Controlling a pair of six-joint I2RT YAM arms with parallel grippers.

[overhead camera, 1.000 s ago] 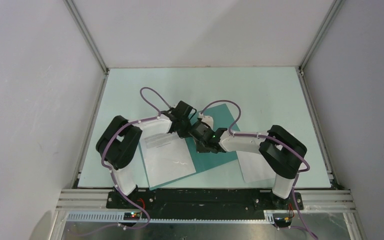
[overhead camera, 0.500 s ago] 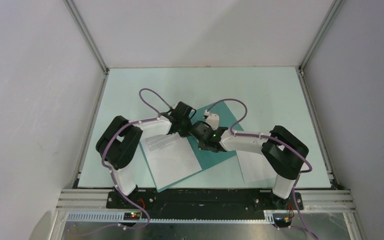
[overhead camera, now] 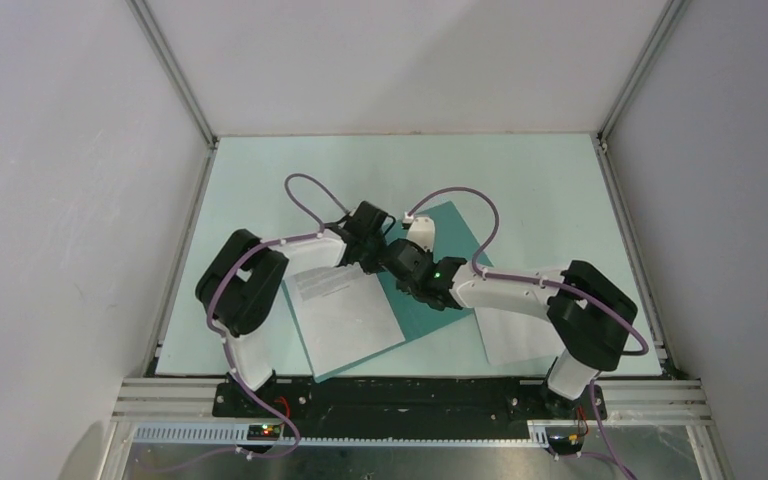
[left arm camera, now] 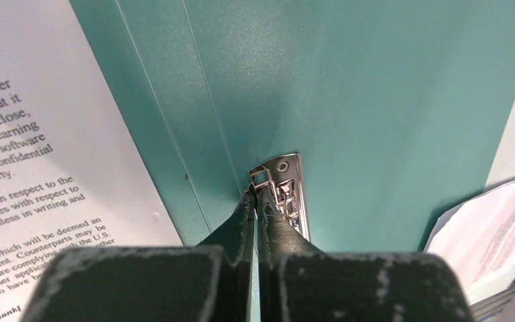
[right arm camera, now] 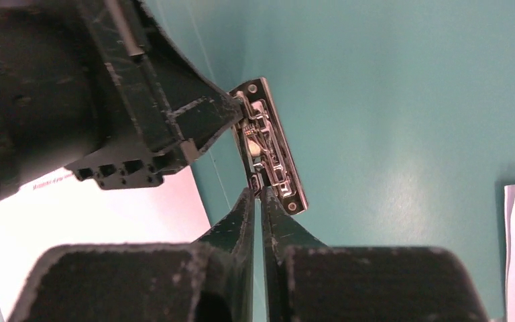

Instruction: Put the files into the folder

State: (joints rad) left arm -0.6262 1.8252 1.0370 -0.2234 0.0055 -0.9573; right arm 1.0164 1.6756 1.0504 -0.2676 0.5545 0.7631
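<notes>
The teal folder (overhead camera: 452, 238) lies open mid-table, its metal clip (left arm camera: 287, 194) on the inner spine. One file (overhead camera: 348, 315), a white printed sheet, rests on the folder's left half. The other file (overhead camera: 515, 335) lies on the table to the right, partly under my right arm. My left gripper (left arm camera: 256, 194) is shut, its tips pressed against one end of the clip. My right gripper (right arm camera: 259, 191) is shut, pinching the clip's lever at the other end (right arm camera: 271, 157). The left gripper (right arm camera: 238, 104) faces it across the clip.
Both forearms cross over the folder's middle, with purple cables (overhead camera: 305, 190) arching above them. White walls and aluminium rails (overhead camera: 175, 260) enclose the pale green table (overhead camera: 520, 170) on three sides.
My right arm has swung its elbow to the right and its gripper has moved slightly farther back. The folder and the sheet on it have turned a little. The left gripper has stayed at the clip.
</notes>
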